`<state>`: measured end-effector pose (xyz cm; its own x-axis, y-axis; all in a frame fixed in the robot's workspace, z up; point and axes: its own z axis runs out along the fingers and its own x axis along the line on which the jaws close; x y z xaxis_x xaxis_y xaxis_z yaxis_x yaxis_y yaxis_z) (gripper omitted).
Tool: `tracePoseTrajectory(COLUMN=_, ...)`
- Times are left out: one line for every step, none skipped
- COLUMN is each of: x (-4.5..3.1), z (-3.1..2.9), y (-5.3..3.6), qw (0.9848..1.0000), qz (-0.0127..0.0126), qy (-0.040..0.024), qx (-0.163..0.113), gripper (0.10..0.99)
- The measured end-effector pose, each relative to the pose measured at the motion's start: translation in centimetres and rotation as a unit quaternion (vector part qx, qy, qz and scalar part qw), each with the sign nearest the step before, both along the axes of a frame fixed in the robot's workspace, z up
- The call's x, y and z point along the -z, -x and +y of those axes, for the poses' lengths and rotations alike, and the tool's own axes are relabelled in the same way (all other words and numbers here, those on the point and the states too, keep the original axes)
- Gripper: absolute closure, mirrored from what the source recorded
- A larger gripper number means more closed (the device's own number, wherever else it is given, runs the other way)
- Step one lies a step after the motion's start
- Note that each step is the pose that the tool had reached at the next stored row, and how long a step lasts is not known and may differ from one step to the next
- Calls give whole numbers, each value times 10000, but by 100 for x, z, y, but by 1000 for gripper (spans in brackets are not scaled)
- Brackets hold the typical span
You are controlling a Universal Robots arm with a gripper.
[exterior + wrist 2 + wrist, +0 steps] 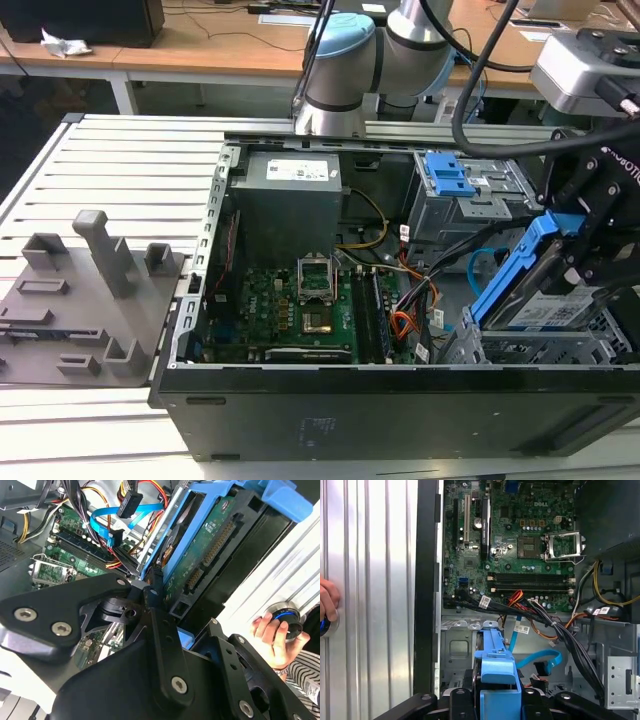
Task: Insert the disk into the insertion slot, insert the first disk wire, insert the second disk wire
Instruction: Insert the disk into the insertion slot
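Clamped on the disk [540,310] by its blue frame, the gripper [572,262] holds it tilted. The low end sits at the mouth of the insertion slot [505,350] on the exterior view's right, and the disk is not seated. The slant looks meant to feed the leading edge into the slot first. In the second wrist view the disk's green circuit-board side faces the camera, so its label is hidden there. Neither wire reaches the disk: the second disk wire [540,657] curls in a loose light-blue loop, and the first disk wire [131,502] hangs as a red lead with a dark plug, its far end cut off. How deep the disk's low end sits I cannot tell, since the case wall [400,400] covers it. A person's hand [270,630] rests on a round button [286,617] outside the case, probably as a safety stop.
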<state>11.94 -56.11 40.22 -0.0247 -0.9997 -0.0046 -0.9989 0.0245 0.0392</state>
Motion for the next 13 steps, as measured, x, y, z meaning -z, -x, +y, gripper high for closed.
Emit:
tracePoseTrajectory(x=6, z=0, y=0, qw=10000, qz=0, qy=0, qx=0, gripper=725)
tracePoseTrajectory(x=15, z=0, y=0, qw=10000, qz=0, qy=1, qx=0, gripper=725)
tracePoseTrajectory(x=25, z=0, y=0, qw=10000, qz=0, qy=1, qx=0, gripper=725)
tracePoseTrajectory(x=28, z=0, y=0, qw=10000, qz=0, qy=1, qx=0, gripper=725)
tracePoseTrajectory(x=30, z=0, y=0, qw=10000, qz=0, qy=1, qx=0, gripper=725)
tracePoseTrajectory(x=31, z=0, y=0, qw=10000, qz=0, qy=1, qx=0, gripper=725)
tracePoseTrajectory(x=32, z=0, y=0, qw=10000, qz=0, qy=1, qx=0, gripper=725)
tracePoseTrajectory(x=32, z=0, y=0, qw=10000, qz=0, qy=1, qx=0, gripper=725)
tracePoseTrajectory(x=34, z=0, y=0, qw=10000, qz=0, qy=1, qx=0, gripper=725)
tracePoseTrajectory(x=35, z=0, y=0, qw=10000, qz=0, qy=1, qx=0, gripper=725)
tracePoseTrajectory(x=36, z=0, y=0, qw=10000, qz=0, qy=1, qx=0, gripper=725)
tracePoseTrajectory(x=37, z=0, y=0, qw=10000, qz=0, qy=1, qx=0, gripper=725)
tracePoseTrajectory(x=37, z=0, y=0, qw=10000, qz=0, qy=1, qx=0, gripper=725)
